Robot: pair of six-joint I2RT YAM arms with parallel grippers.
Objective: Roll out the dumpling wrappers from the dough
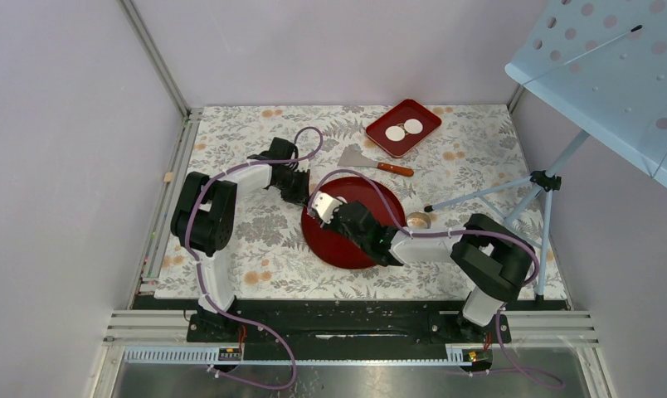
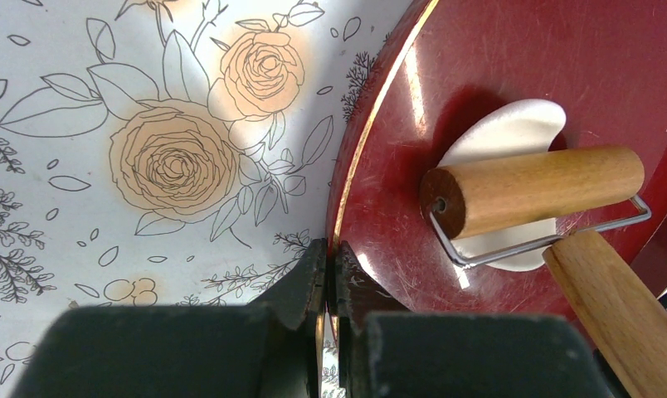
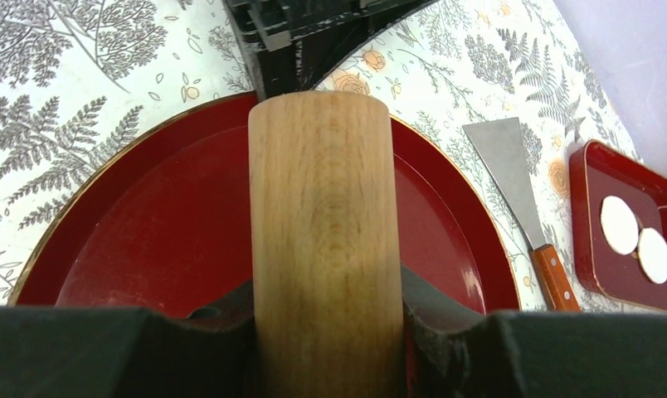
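The dough point(image 2: 513, 133) lies flattened on the round red plate point(image 2: 562, 50) beneath a wooden roller point(image 2: 533, 189), whose handle the right gripper point(image 3: 326, 319) clasps. The left gripper point(image 2: 332, 274) pinches the plate's rim, jaws closed. Two dumpling wrappers point(image 1: 403, 127) sit touching in a red tray point(image 1: 421, 114), well apart from the plate, beyond a scraper point(image 1: 357, 156).

My left arm point(image 1: 237, 177) and right arm point(image 1: 430, 247) match: white tubular links between bulky black joint housings, a purple cable point(image 1: 357, 172) looping along each. Both bolt to a black base plate point(image 1: 338, 325) at the near edge. Left gripper point(image 2: 330, 264) and right gripper point(image 3: 326, 332) show matte black, blocky fingers.
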